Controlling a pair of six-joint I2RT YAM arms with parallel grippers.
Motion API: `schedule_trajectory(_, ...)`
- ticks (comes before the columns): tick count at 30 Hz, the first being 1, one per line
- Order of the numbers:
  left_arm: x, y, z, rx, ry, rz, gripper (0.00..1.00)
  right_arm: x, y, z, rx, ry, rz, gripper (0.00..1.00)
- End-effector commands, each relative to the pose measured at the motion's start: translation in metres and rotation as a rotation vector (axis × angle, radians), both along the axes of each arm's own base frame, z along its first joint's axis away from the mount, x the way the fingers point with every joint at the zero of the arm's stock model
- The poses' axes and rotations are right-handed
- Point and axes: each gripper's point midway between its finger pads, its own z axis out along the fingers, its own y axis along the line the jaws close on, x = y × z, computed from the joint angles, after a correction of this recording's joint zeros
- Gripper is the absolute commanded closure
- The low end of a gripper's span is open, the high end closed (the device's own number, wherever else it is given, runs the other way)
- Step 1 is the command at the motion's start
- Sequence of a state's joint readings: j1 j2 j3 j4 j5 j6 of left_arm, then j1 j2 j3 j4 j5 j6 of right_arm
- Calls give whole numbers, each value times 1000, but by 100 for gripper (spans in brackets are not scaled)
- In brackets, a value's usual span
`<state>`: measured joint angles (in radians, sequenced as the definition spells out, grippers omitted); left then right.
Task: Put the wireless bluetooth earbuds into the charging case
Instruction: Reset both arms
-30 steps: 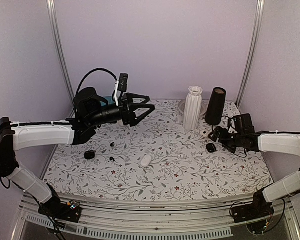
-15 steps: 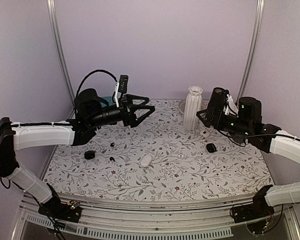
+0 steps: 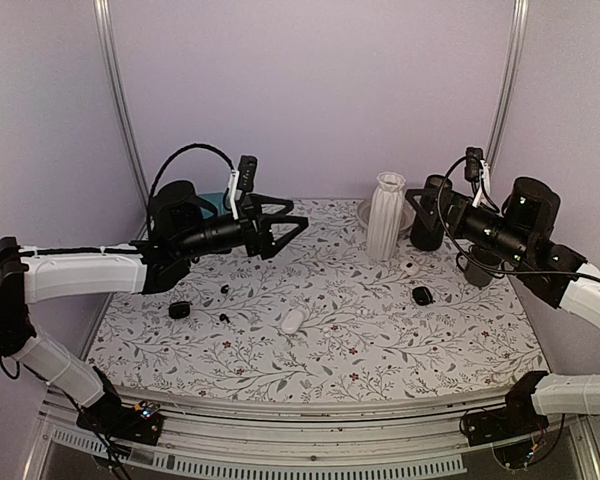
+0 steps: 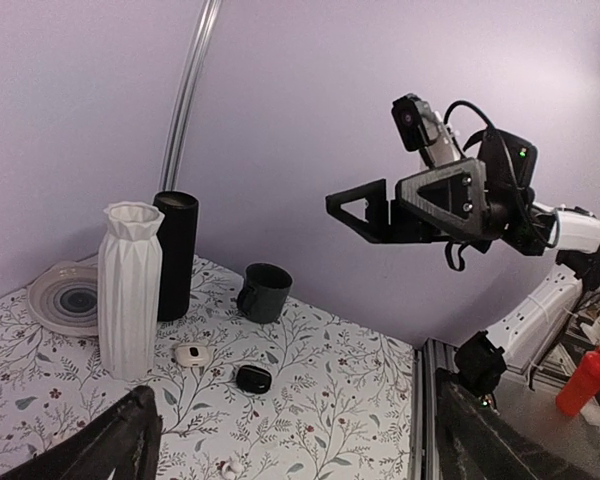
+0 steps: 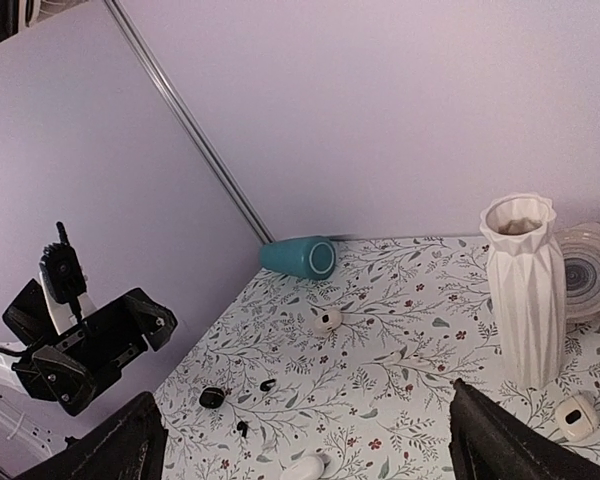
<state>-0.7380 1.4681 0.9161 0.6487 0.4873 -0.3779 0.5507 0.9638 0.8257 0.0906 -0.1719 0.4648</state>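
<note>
Both arms hang raised above the floral table (image 3: 380,345) with nothing held: the left gripper (image 3: 300,210) has its jaws spread wide over the left rear, and the right gripper (image 4: 375,212) gapes just as wide near the tall black cylinder (image 4: 177,250). The two black earbuds (image 3: 224,289) lie loose on the table's left side, apart from each other, near a small black case (image 3: 179,310) and a white case (image 3: 293,320).

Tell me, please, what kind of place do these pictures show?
Probably a robot test booth in a lab, not a home: plain lilac walls with metal corner rails, a left arm and right arm bolted to a metal frame, and a flowered tabletop with props like a white vase.
</note>
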Motion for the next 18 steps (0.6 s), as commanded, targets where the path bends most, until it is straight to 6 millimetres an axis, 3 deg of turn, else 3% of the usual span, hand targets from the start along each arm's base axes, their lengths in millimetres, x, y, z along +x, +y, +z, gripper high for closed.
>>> schedule_trajectory(1,3,8,5,1,-21,30,4,-7,-2,26,21,-77,5,1)
schedule_trajectory(18,2,11,4,3,-24,36,4,-5,-5,21,11,-67,-13,1)
